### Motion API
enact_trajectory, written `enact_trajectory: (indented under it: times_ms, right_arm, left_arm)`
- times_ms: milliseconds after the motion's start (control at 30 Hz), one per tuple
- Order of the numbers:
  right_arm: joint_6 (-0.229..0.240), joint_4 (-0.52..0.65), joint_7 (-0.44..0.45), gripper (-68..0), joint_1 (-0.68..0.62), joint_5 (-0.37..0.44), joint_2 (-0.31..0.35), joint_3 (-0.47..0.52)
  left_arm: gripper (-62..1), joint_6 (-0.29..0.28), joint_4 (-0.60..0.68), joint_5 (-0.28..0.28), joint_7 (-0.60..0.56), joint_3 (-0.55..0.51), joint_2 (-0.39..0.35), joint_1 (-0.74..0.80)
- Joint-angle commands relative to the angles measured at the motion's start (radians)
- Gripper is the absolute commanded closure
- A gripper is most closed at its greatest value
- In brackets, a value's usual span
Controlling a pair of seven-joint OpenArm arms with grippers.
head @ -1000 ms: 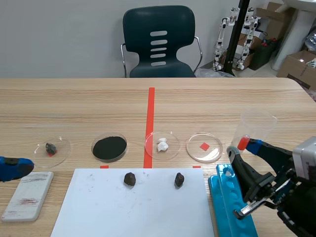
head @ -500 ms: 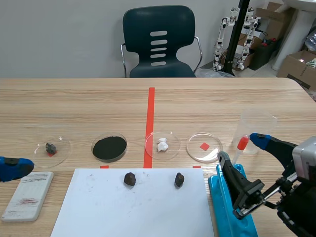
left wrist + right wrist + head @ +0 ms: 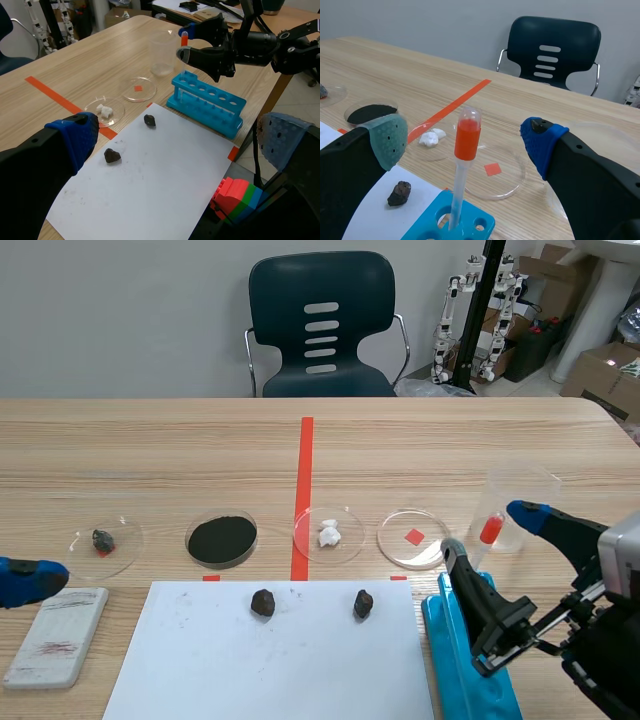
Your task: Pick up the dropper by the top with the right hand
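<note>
Zero contact yet: right gripper (image 3: 489, 532) spread either side of dropper (image 3: 467, 139) bulb.
Dropper upright in blue rack (image 3: 470, 226); closing and lifting remain.

Dropper (image 3: 467, 145) upright in rack (image 3: 472, 227), between fingers (image 3: 387, 142) of right pincer (image 3: 464, 141) — dishes (image 3: 328, 532) in row behind paper (image 3: 270, 665), two rocks (image 3: 263, 602) on paper.

Four petri dishes (image 3: 128, 540) (image 3: 221, 564) (image 3: 347, 536) (image 3: 400, 541), three dark stones (image 3: 102, 537) (image 3: 262, 602) (image 3: 363, 603), one dropper (image 3: 489, 530), one rack (image 3: 450, 640), one beaker (image 3: 525, 490), one sheet (image 3: 270, 660)
</note>
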Motion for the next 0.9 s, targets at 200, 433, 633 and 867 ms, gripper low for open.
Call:
enact_trajectory:
  times_ms: [200, 433, 633, 867]
  right_arm:
    - [0.001, 0.019, 0.018, -45.4, 0.014, 0.004, 0.011, 0.006]
    - [0.001, 0.019, 0.018, -28.9, 0.014, 0.004, 0.011, 0.006]
    - [0.001, 0.019, 0.018, -22.7, 0.014, 0.004, 0.011, 0.006]
    - [0.001, 0.019, 0.014, -12.6, 0.014, 0.004, 0.011, 0.006]
  left_arm:
    - [-62.3, -0.003, 0.008, -0.010, -0.016, 0.004, 0.008, 0.008]
    - [-62.3, -0.003, 0.008, -0.010, -0.016, 0.004, 0.008, 0.008]
    - [-62.3, -0.003, 0.008, -0.010, -0.016, 0.004, 0.008, 0.008]
    - [-62.3, -0.003, 0.008, -0.010, -0.016, 0.004, 0.008, 0.008]
